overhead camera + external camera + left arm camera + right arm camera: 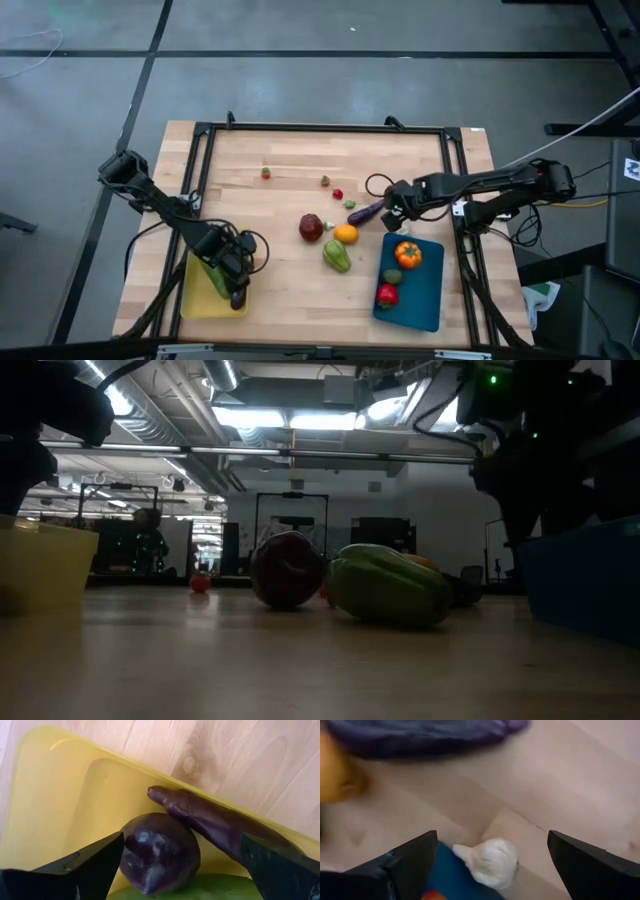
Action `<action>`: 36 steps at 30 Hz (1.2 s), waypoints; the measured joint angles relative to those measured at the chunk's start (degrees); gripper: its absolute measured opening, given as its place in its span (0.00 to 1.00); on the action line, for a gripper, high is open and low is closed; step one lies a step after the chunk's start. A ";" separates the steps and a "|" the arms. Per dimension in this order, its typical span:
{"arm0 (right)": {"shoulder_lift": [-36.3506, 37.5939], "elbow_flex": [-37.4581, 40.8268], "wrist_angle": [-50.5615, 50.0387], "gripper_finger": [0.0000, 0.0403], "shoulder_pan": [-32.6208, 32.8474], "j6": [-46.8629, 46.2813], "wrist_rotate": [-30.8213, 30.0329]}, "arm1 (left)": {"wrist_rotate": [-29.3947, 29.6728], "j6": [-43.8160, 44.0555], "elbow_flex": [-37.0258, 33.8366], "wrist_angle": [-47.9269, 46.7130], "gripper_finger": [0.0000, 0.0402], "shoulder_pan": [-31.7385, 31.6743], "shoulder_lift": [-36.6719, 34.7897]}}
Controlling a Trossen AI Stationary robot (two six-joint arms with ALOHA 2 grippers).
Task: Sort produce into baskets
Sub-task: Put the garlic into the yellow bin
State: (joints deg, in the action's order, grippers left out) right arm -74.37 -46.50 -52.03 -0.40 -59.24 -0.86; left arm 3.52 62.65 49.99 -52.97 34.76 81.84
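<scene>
I count two baskets, yellow (200, 300) and blue (425, 300), and two eggplants (160, 852) in the yellow one.

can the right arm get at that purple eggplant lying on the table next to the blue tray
Probably yes. The right gripper is open beside the eggplant, with nothing between them on the table.

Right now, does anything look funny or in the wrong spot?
Nothing is spilled or broken. One oddity: a small white garlic-like piece sits on the corner of the blue basket, half over its rim instead of lying inside. The open right gripper hovers above it.
</scene>
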 joint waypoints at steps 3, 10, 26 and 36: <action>-1.07 1.00 -0.07 0.93 0.00 -5.22 0.06 | 0.01 0.00 0.01 0.00 0.97 0.00 0.00; -2.51 3.32 0.07 0.93 0.00 -9.48 3.87 | 0.01 0.04 0.01 0.02 0.97 0.00 0.00; -2.78 12.35 14.67 0.93 -0.04 -12.60 11.63 | 0.05 0.26 0.01 0.04 0.97 0.00 0.00; -2.80 12.53 14.14 0.78 0.00 -12.53 10.97 | 0.08 0.60 0.01 0.07 0.97 0.00 0.00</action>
State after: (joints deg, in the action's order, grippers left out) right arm -77.17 -33.98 -37.89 -0.40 -71.77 10.11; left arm 3.60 63.25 50.00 -52.90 34.76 81.84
